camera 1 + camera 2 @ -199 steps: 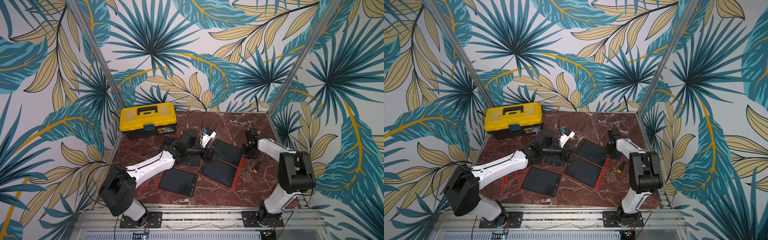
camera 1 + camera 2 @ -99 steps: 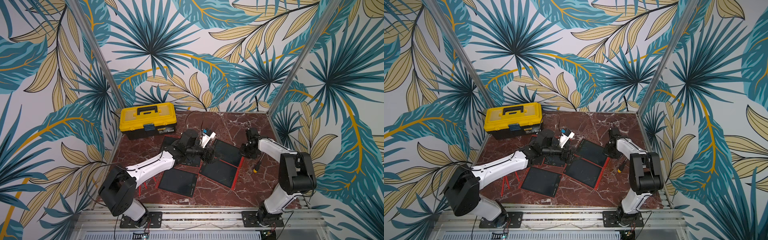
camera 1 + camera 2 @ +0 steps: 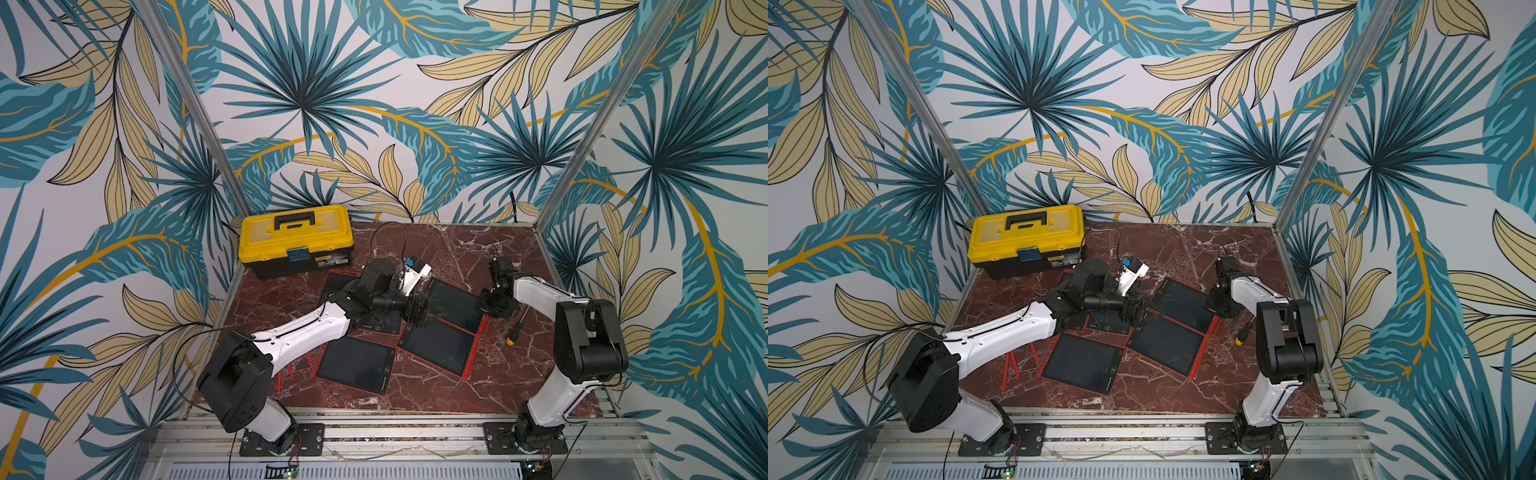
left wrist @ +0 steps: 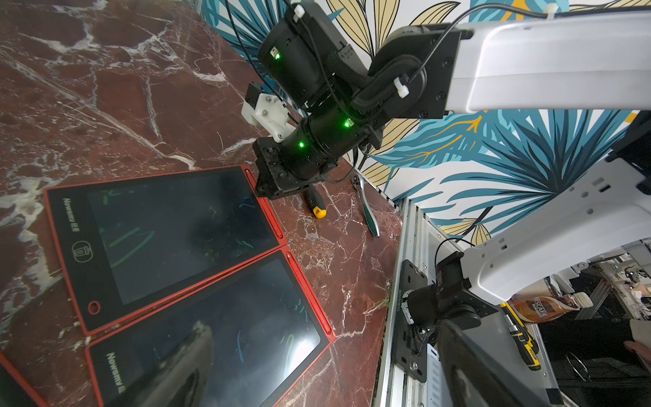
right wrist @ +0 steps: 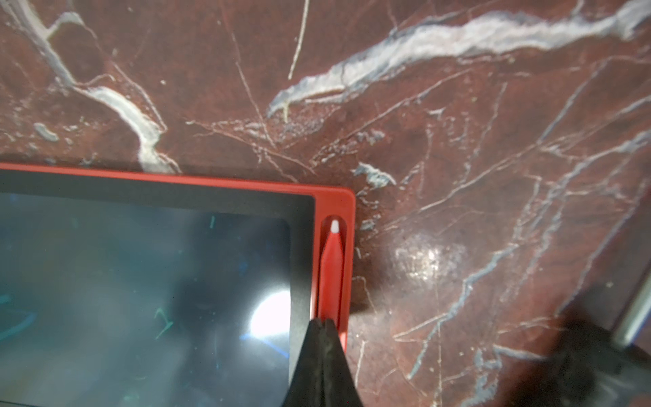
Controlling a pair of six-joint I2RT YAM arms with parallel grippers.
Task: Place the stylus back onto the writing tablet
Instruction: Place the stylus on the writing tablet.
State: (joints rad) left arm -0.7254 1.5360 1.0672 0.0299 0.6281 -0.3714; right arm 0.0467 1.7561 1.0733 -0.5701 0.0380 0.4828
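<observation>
Front edge: three loose red sticks [image 3: 1013,365], probably spare styluses. Mid-table: left gripper [image 3: 419,311] spread wide, empty, hovering over the tablet cluster. Right gripper [image 5: 324,326] has its fingers together, tips resting on the stylus [image 5: 332,267], not clamping it. Stylus lies in the side groove of the writing tablet [image 5: 334,195], white tip at the groove end. Looks like the seating step: press straight down, centred on the barrel, no sliding onto the screen, then lift vertically. Toolbox [image 3: 296,237] at back.

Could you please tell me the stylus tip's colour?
The stylus tip is white; right wrist view shows it best.
</observation>
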